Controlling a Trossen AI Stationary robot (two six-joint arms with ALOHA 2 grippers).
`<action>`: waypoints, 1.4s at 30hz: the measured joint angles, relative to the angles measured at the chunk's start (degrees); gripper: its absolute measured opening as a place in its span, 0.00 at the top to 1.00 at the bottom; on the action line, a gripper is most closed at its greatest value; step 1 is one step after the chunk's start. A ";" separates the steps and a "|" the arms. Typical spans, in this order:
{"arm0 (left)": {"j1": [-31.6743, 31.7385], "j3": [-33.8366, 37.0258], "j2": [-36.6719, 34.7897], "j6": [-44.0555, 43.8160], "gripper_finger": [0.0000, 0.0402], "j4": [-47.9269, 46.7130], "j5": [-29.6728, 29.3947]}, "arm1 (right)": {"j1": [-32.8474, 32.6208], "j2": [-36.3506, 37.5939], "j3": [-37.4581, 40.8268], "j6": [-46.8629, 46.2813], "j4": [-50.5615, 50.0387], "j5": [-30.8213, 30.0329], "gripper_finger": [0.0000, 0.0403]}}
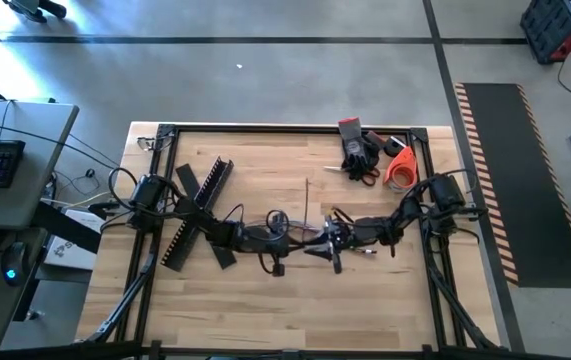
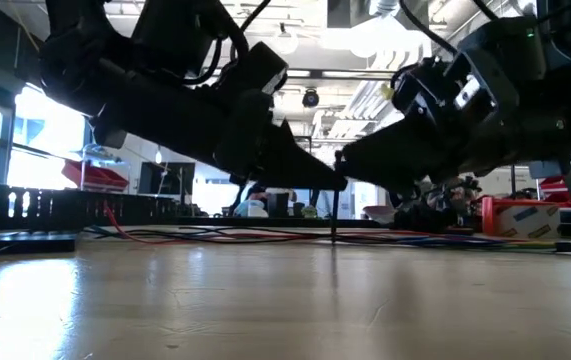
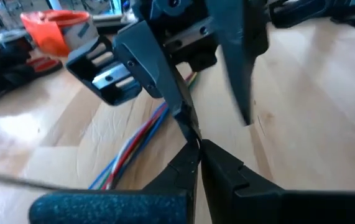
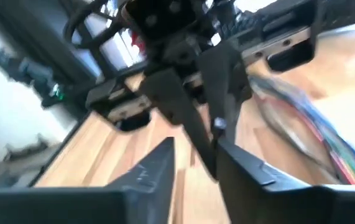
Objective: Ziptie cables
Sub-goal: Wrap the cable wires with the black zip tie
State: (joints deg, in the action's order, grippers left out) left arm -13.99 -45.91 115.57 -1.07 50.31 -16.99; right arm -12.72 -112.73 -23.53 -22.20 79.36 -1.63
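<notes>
Left wrist view puts us closest: our left gripper (image 3: 197,146) is pinched shut, its tips meeting on what looks like a thin dark strip, which we judge to be the zip tie, right where the other arm's fingers come down. Our right gripper (image 4: 193,152) faces it nose to nose with its jaws slightly parted, so we read this as a handover, one side holding the tie fast so the other can let go or regrip. Just beside the tips, the cables (image 3: 137,140) lie flat on the table (image 1: 265,300) as a loose red, blue and green run. Across the low view they stretch along the wood beneath both grippers, where a thin dark strip (image 2: 334,215) stands upright.
</notes>
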 joint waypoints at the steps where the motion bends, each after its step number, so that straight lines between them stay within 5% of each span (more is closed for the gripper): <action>1: -0.01 0.00 0.00 -0.26 1.00 -0.60 0.02 | 0.41 0.00 0.00 -0.03 -0.88 1.68 0.69; 6: 0.01 0.00 0.00 -1.26 1.00 -1.73 0.02 | 2.25 0.00 0.04 -3.19 -0.83 8.69 0.61; 11: 0.04 -0.09 0.00 -1.22 1.00 -2.42 -0.22 | 2.08 -0.02 0.05 -1.94 6.05 14.37 0.66; 20: -0.02 -0.09 0.00 -0.80 1.00 -2.55 -0.17 | 3.43 -0.02 0.00 -3.15 8.50 3.89 0.87; 24: -0.08 -0.07 0.00 -0.78 1.00 -2.55 -0.15 | 4.61 -0.02 -0.01 -5.78 5.83 3.74 0.98; 42: -0.48 0.00 0.02 -0.30 1.00 -2.85 -0.22 | 4.51 1.17 -1.05 -1.92 2.40 11.00 1.00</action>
State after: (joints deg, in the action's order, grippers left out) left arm -14.47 -45.91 115.59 -1.37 47.46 -17.21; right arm -8.21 -111.56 -24.58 -24.12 81.75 9.36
